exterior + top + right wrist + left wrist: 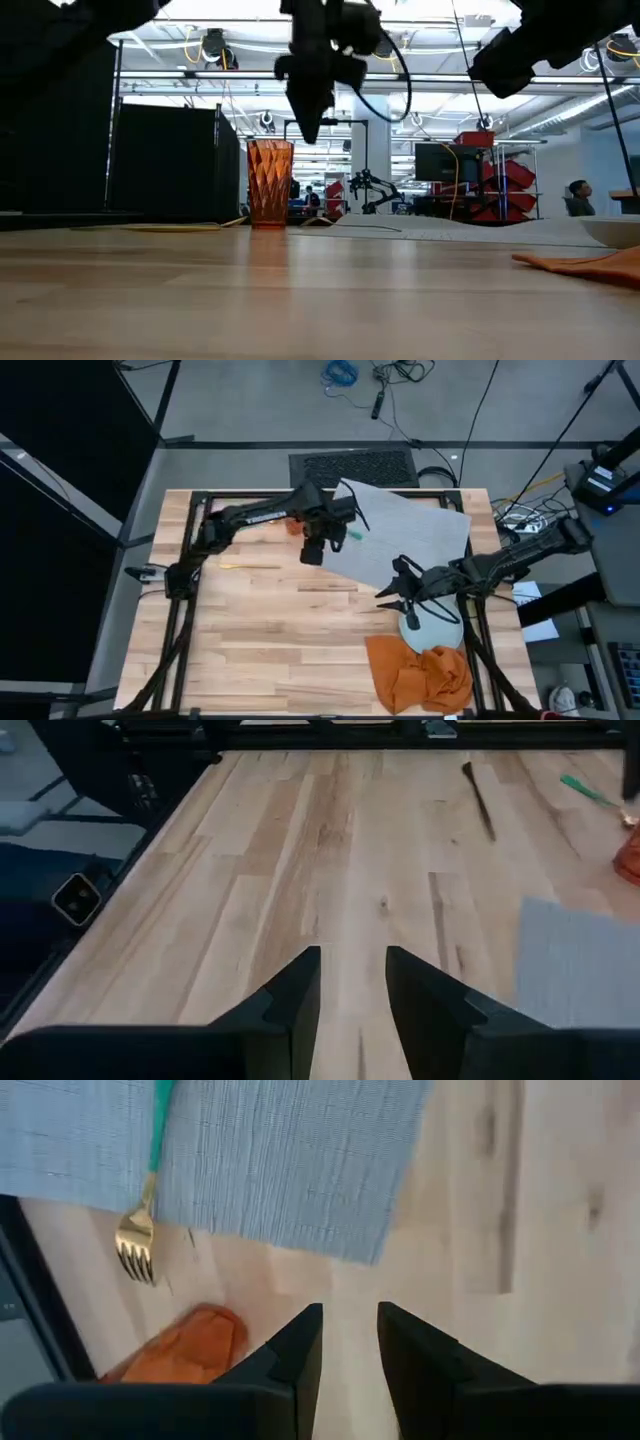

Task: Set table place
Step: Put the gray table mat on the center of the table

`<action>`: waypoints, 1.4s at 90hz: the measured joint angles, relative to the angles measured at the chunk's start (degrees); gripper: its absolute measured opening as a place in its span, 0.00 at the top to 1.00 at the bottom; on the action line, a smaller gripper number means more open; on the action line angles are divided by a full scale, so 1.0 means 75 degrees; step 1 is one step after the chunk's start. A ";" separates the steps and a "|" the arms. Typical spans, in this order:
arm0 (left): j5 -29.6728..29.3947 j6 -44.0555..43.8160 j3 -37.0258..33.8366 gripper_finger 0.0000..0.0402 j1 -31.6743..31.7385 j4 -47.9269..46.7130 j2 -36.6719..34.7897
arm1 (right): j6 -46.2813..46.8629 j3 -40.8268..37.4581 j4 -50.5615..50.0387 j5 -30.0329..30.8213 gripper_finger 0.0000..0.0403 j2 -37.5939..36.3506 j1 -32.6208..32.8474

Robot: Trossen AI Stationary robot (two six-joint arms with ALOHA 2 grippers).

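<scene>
We see the grey placemat [405,535] lying skewed on the far right part of the bench [260,630], one corner reaching toward the far edge and another out near the bench's right side. A fork with a green handle [150,1170] lies partly on the placemat's edge, its gold tines off the mat on bare wood. Just beside it stands an orange tumbler [269,183], upright on the bench.

The left gripper [313,550] hangs over the placemat's left edge, close to the tumbler; in the low view it is raised above the bench. We see its fingers [290,1355] a narrow gap apart, holding nothing and touching nothing.

The right gripper [398,592] sits over the near edge of the placemat, just beside the pale plate [435,630]. Its fingers [295,990] are also slightly parted with bare wood showing between them; nothing is gripped.

The plate rests at the bench's right side, touching the crumpled orange napkin [420,670] near the front right corner. A thin yellow-handled utensil [245,567] lies alone on the left half of the bench.

Beyond the bench we note a black mat [353,466] on the floor, cables, black partitions, red bins and a seated person [578,198] at far right.
</scene>
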 joint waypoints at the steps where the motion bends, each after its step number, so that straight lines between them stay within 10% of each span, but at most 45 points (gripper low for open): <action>1: -0.0001 -0.0023 0.0000 0.79 -0.0012 0.0003 0.0036 | 0.0011 0.0000 0.0000 -0.0027 0.75 0.0000 0.0008; 32: 0.0000 0.0072 0.0000 0.79 -0.0457 0.0766 0.0856 | -0.0321 -0.0015 0.0352 -0.0301 0.75 -0.0322 0.0487; 73: 0.0952 -0.0127 0.0003 0.79 -0.0331 0.1526 0.1551 | -0.2106 -0.0014 0.1423 0.1282 0.75 -0.2466 0.1459; 126: 0.0366 -0.0349 0.0000 0.75 -0.0546 0.2559 0.1982 | -0.3212 -0.0006 0.2754 0.0306 0.75 -0.3618 0.1476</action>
